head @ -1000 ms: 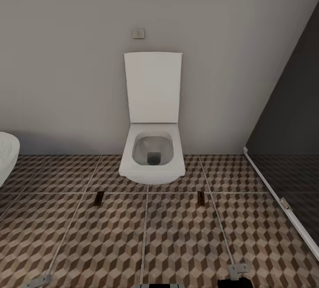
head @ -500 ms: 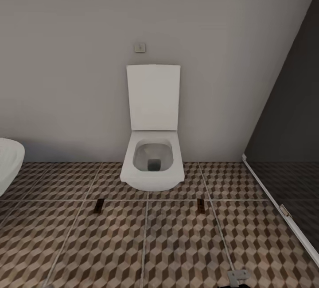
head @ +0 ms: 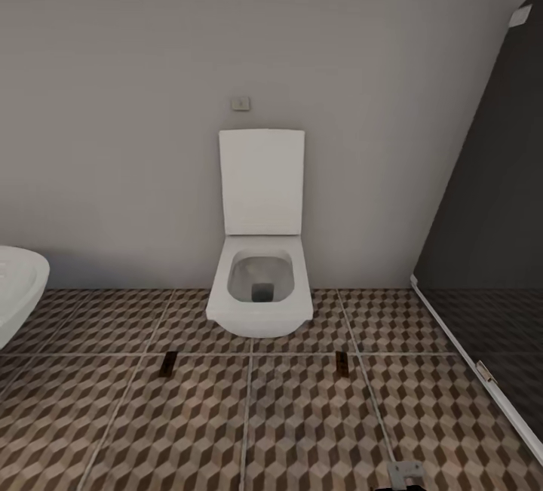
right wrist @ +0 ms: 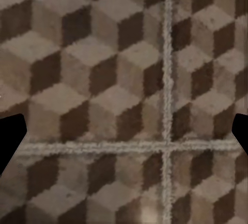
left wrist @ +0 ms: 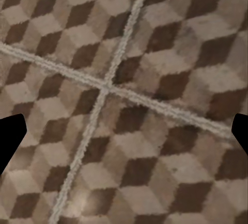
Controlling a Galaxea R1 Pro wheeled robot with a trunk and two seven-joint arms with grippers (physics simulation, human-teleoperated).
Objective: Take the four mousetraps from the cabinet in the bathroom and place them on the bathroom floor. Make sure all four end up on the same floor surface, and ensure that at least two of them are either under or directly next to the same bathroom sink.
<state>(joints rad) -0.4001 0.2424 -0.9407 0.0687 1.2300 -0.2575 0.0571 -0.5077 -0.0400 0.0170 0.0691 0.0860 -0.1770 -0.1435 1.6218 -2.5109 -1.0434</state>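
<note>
A white toilet (head: 260,291) is seen straight ahead against the grey wall (head: 113,136), lid (head: 262,182) raised upright, bowl (head: 261,278) open and holding only a dark drain at the bottom. A small square plate (head: 240,103) is mounted on the wall just above the lid.

The floor (head: 249,423) is tiled in the brown/beige cube pattern with pale grout. Two small dark flat pieces lie on it in front of the toilet, one left (head: 168,363) and one right (head: 342,362), each beside a grout line (too small to identify as mousetraps, so it can't be told).

At the left edge part of a rounded white fixture (head: 19,291) is visible. On the right a dark glass panel (head: 490,234) with a white bottom rail (head: 483,370) is set along the floor. A grey metal bracket (head: 406,472) shows at the bottom edge.

Left gripper (left wrist: 124,133): dark fingertips (left wrist: 10,136) at both frame edges, spread wide, nothing held, floor tiles below. Right gripper (right wrist: 124,133): same, tips (right wrist: 10,136) wide apart, nothing between them, over a grout crossing.
</note>
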